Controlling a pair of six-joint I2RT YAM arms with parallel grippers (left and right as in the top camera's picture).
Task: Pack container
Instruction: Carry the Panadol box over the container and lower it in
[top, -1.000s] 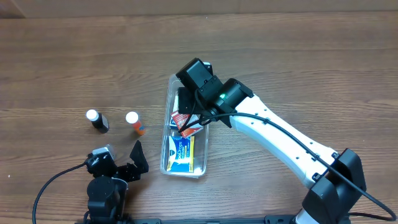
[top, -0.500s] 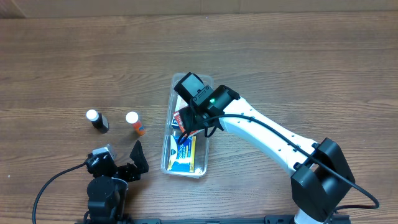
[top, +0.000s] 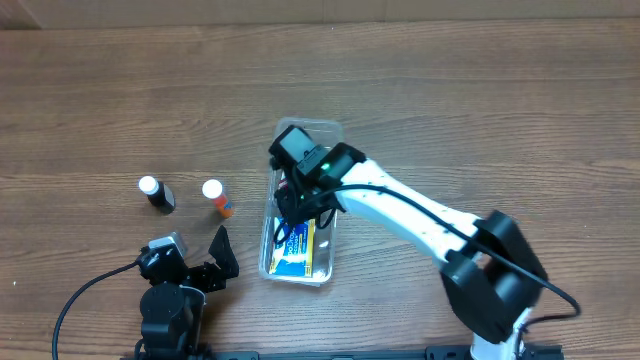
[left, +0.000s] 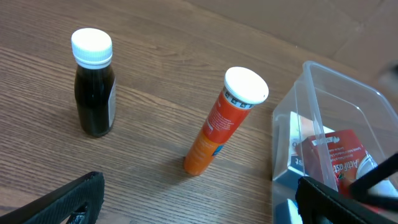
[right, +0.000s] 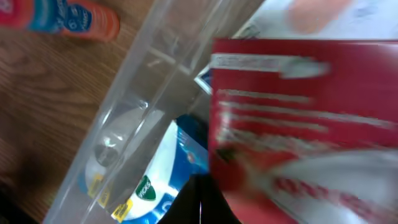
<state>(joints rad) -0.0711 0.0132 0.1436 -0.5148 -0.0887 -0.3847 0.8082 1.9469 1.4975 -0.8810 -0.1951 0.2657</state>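
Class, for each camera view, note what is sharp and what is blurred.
Right wrist: the red box, close up, is blurred, print unreadable; glints on the clear tray wall. Left wrist: dark bottle and orange tube sharp. Overhead: even light, sharp, soft shadows.

Overhead: right gripper (top: 293, 205) fingers masked by its wrist housing (top: 300, 150) inside the container (top: 312, 124); jaw state indeterminate. Right wrist: red box (right: 298, 124) blurred, print unreadable, cropped at right and bottom edges. Left wrist: container cropped at right edge.
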